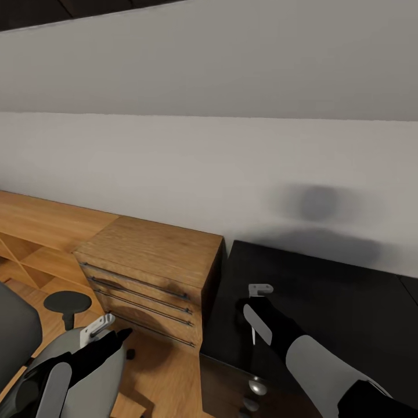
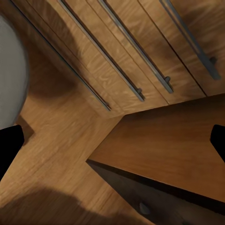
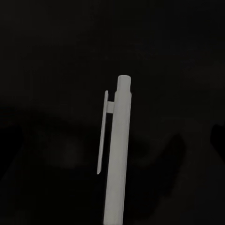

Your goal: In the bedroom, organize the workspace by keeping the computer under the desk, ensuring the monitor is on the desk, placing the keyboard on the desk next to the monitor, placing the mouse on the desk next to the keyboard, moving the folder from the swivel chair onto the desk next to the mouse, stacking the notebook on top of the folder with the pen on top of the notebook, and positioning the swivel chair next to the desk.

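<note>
My right gripper (image 1: pixel 255 318) is open over the pen (image 1: pixel 258 325), a slim white pen with a clip, which lies on the matt black desk (image 1: pixel 354 290) near the desk's left end. In the right wrist view the pen (image 3: pixel 116 154) stands up the middle against the black desk top (image 3: pixel 56 56). My left gripper (image 1: pixel 118 335) hangs open and empty over the wood floor, its dark fingertips (image 2: pixel 9 145) wide apart. The grey swivel chair (image 1: pixel 14 334) with a black armrest (image 1: pixel 67 302) is at the lower left, beside my left arm.
A light-wood drawer unit (image 1: pixel 154 264) with long metal handles (image 2: pixel 136 89) stands against the grey wall, left of the desk. A low wood shelf (image 1: pixel 35 232) runs further left. Under the desk's end is a black drawer unit with silver knobs (image 1: pixel 255 388).
</note>
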Motion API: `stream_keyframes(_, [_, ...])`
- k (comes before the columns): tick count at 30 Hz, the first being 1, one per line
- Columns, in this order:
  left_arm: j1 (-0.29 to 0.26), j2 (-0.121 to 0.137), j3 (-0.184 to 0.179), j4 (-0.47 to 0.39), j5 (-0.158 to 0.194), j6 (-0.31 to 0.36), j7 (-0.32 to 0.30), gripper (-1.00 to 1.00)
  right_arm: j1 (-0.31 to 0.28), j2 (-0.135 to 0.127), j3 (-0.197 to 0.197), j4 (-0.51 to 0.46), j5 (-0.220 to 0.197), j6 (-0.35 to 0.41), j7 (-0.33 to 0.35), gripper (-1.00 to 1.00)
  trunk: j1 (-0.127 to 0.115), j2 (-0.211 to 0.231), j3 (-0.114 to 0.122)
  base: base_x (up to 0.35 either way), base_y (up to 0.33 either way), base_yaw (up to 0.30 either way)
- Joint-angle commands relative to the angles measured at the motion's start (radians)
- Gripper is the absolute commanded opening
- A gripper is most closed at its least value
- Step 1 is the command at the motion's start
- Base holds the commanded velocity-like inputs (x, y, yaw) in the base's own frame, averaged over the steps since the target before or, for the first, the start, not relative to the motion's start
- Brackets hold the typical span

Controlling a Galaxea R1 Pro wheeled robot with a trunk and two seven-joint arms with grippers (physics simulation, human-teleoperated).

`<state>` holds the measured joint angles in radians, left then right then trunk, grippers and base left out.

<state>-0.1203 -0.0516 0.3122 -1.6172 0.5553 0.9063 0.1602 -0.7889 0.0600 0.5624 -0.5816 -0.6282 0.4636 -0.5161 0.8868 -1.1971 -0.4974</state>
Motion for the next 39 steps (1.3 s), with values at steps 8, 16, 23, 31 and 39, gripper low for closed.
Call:
stream_keyframes(8, [-0.001, -0.001, 0.01, -0.001, 0.011, 0.005, 0.008, 1.0, -0.001, -0.006, 0.003, -0.001, -0.012, 0.001, -0.009, 1.0, 0.0, -0.001, -0.001, 0.0, 0.0, 0.0])
stream_keyframes(16, [-0.001, -0.001, 0.013, -0.001, 0.011, 0.005, 0.008, 1.0, -0.001, -0.014, 0.002, -0.001, -0.013, 0.001, 0.01, 1.0, 0.0, -0.001, -0.001, 0.0, 0.0, 0.0])
stream_keyframes(23, [-0.001, -0.001, 0.013, -0.001, 0.011, 0.005, 0.008, 1.0, -0.001, -0.015, 0.001, -0.001, -0.013, 0.001, 0.013, 1.0, 0.0, -0.001, -0.001, 0.0, 0.0, 0.0])
stream_keyframes(31, [-0.001, -0.001, 0.014, -0.001, 0.011, 0.006, 0.008, 1.0, -0.001, -0.015, 0.001, -0.001, -0.013, 0.001, 0.013, 1.0, 0.0, -0.001, -0.001, 0.0, 0.0, 0.0])
stream_keyframes(39, [-0.001, -0.001, 0.014, -0.001, 0.011, 0.006, 0.008, 1.0, -0.001, -0.015, 0.001, -0.001, -0.013, 0.001, 0.013, 1.0, 0.012, -0.022, -0.01, 0.0, 0.0, 0.0])
